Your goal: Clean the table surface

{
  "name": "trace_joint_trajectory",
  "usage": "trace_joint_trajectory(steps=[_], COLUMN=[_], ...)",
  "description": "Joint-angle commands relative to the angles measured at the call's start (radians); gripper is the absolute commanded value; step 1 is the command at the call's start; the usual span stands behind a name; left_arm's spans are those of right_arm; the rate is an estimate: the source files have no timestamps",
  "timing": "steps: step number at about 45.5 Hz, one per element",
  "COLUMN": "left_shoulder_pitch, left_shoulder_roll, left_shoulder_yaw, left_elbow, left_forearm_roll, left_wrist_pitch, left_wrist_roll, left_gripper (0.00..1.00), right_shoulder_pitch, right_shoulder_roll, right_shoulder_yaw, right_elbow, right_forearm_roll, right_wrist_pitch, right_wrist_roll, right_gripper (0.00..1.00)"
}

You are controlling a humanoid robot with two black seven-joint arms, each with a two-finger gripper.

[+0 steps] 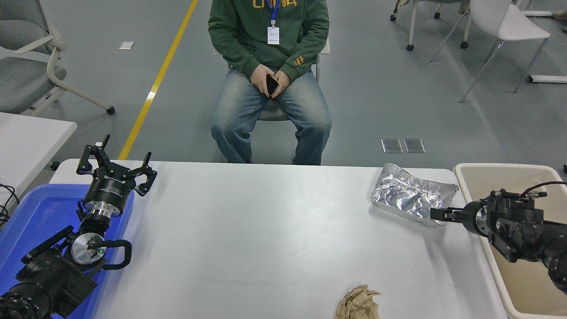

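Fingertips of your right gripper [436, 215] sit at the near right corner of the crumpled silver foil pouch [409, 195], at the right end of the table surface [266, 239]. They look drawn close together, but from this height you cannot tell whether they pinch the foil's edge or merely touch it. Behind them the right arm [514, 223] reaches in from the right edge, its wrist hanging over the beige plastic bin [496, 170] that stands against the table's right side.

Your foil pouch lies flat near the far right corner of the white tabletop. Nearer you, at the bottom edge right of centre, rests a crumpled wad of brown paper [358, 303], well apart from the pouch. Most of the broad white top stretches bare between these and the left side.

Your left gripper [116, 166] stands parked at the far left corner with its fingers spread wide and holding nothing, its arm rising over a blue tray [26, 212] at the table's left end. Beyond that, a smaller white table [26, 137] shows at the left edge.

Across from you a person in a green hoodie [270, 26] and jeans sits on a chair, both hands around a dark phone [272, 84] in the lap.
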Motion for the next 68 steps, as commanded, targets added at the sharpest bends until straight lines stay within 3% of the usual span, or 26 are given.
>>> trace_joint_trajectory(steps=[1, 5, 13, 45, 68], left_shoulder_pitch=[-0.001, 0.0, -0.001, 0.0, 0.0], left_shoulder_roll=[0.0, 0.0, 0.0, 0.0, 0.0], left_shoulder_yaw=[0.0, 0.0, 0.0, 0.0, 0.0], left_elbow=[0.0, 0.0, 0.0, 0.0, 0.0], left_forearm_roll=[0.0, 0.0, 0.0, 0.0, 0.0], left_wrist_pitch=[0.0, 0.0, 0.0, 0.0, 0.0], left_wrist_roll=[0.0, 0.0, 0.0, -0.001, 0.0], left_gripper=[1.0, 1.0, 1.0, 1.0, 1.0], right_shoulder_pitch=[-0.005, -0.001, 0.0, 0.04, 0.213], right_shoulder_roll=[0.035, 0.037, 0.038, 0.009, -0.166], right_shoulder_yaw=[0.002, -0.003, 0.003, 0.091, 0.155], right_elbow=[-0.004, -0.004, -0.039, -0.116, -0.099], right_forearm_roll=[0.003, 0.0, 0.003, 0.01, 0.025], right_wrist_pitch=[0.001, 0.001, 0.053, 0.185, 0.398], right_wrist_roll=[-0.003, -0.003, -0.016, -0.014, 0.139], right_gripper=[0.8, 0.59, 0.0, 0.0, 0.0])
